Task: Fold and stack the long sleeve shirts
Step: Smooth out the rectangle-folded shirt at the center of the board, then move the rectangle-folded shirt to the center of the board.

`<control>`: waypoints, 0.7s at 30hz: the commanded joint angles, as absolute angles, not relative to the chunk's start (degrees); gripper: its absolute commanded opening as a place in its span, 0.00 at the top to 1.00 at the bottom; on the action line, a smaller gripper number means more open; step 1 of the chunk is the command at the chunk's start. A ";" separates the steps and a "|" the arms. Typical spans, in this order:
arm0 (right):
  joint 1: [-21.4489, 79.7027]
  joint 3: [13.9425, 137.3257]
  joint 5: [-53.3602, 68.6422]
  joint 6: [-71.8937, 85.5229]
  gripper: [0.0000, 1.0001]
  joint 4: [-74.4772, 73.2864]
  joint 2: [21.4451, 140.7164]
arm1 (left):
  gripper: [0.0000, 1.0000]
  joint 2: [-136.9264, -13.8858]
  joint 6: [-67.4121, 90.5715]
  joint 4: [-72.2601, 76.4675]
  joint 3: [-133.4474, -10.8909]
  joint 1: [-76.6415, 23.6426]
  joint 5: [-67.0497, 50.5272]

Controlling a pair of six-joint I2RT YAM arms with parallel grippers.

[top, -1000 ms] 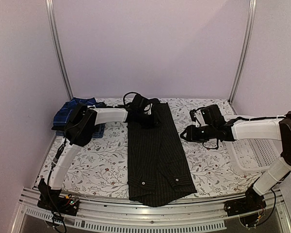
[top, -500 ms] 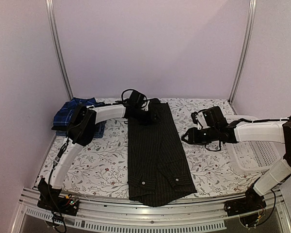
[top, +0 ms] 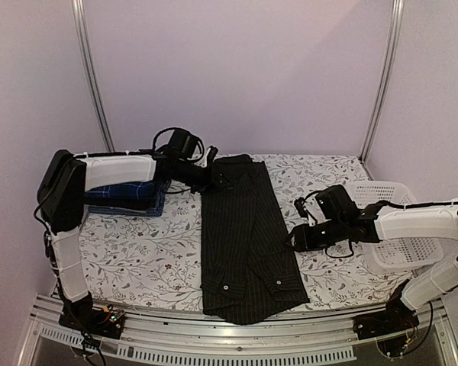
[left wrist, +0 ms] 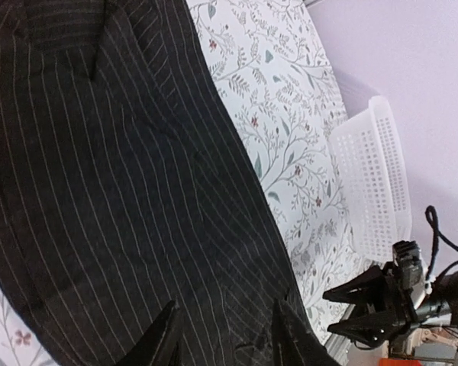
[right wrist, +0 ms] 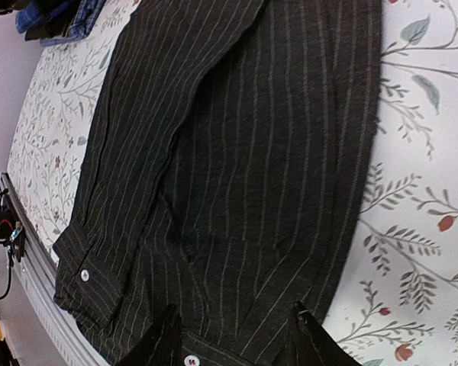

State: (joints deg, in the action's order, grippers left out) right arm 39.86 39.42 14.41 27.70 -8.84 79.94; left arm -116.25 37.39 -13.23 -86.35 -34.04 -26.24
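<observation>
Pinstripe shirt (top: 244, 236) in long strip; crosswise fold probably next. Your left gripper (left wrist: 225, 335), right gripper (right wrist: 233, 332) both spread, empty; pinch hem corners.

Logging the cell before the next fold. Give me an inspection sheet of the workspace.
Surface: floral table cover, lying flat.
Job's things: pinstripe shirt folded into a long strip mid-table; plaid shirt folded, far left.
Clutter: white mesh basket, right side.
Grippers: left gripper open at the strip's far end; right gripper open at its right edge.
Cables: black cables looping at both wrists.
Surroundings: lilac walls, metal posts.
</observation>
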 commanded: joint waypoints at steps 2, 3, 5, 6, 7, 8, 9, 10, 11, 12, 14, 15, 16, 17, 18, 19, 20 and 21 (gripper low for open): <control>48.99 39.09 11.74 30.91 0.54 -9.72 78.56 | 0.60 -107.30 41.20 -8.20 -69.19 -38.22 -27.40; 50.38 39.45 11.01 31.24 0.54 -9.75 79.12 | 0.60 -106.30 42.20 -6.54 -66.28 -39.03 -28.13; 52.29 39.89 10.22 32.05 0.55 -9.05 80.86 | 0.61 -105.11 43.90 -3.95 -61.59 -40.61 -28.22; 52.99 39.90 10.26 32.71 0.55 -8.26 82.22 | 0.61 -104.89 44.60 -2.90 -59.84 -41.25 -28.24; 53.57 39.89 10.28 33.26 0.55 -7.53 83.31 | 0.61 -104.86 45.25 -1.68 -58.15 -41.64 -28.27; 54.06 39.97 10.24 33.56 0.56 -6.76 84.24 | 0.61 -104.89 45.84 -1.07 -56.81 -41.86 -28.18; 54.51 40.17 9.95 34.04 0.56 -6.27 85.72 | 0.61 -105.04 46.27 0.08 -55.77 -41.84 -28.13; 54.91 40.51 9.37 34.29 0.57 -6.15 86.65 | 0.61 -105.36 46.50 1.44 -54.97 -41.79 -27.88; 55.21 40.86 8.86 34.70 0.57 -5.98 87.92 | 0.61 -105.66 46.38 1.41 -54.86 -41.75 -27.36; 55.32 41.09 8.57 35.04 0.57 -5.52 88.89 | 0.60 -106.21 46.22 1.03 -54.96 -41.68 -26.47; 55.54 41.28 8.07 36.08 0.58 -4.57 91.42 | 0.61 -107.36 45.55 -1.41 -55.78 -41.30 -24.50; 55.58 41.35 7.82 36.38 0.58 -4.23 92.27 | 0.61 -108.16 45.45 -2.10 -56.03 -41.04 -24.19; 55.55 41.58 7.56 36.93 0.58 -4.00 93.68 | 0.61 -108.85 45.43 -2.18 -56.23 -40.66 -24.12; 55.55 41.88 7.15 37.18 0.58 -3.82 94.57 | 0.61 -109.58 45.32 -2.10 -56.38 -40.39 -24.08; 55.55 42.25 6.87 37.46 0.58 -3.64 95.70 | 0.61 -110.41 45.06 -2.01 -56.67 -39.96 -24.06; 55.59 42.60 6.53 37.84 0.58 -3.23 96.44 | 0.61 -111.21 44.77 -2.11 -57.07 -39.57 -24.07; 55.57 43.07 6.03 37.98 0.58 -3.05 97.69 | 0.61 -111.96 44.41 -2.25 -57.72 -38.93 -24.19; 55.55 43.86 5.68 38.18 0.58 -2.92 98.58 | 0.61 -112.73 44.12 -2.58 -58.42 -38.29 -24.18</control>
State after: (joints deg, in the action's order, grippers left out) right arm 55.18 42.44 8.75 36.18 -3.40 93.95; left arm -108.84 45.28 -2.52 -56.47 -40.53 -26.30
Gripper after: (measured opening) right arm 0.419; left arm 0.394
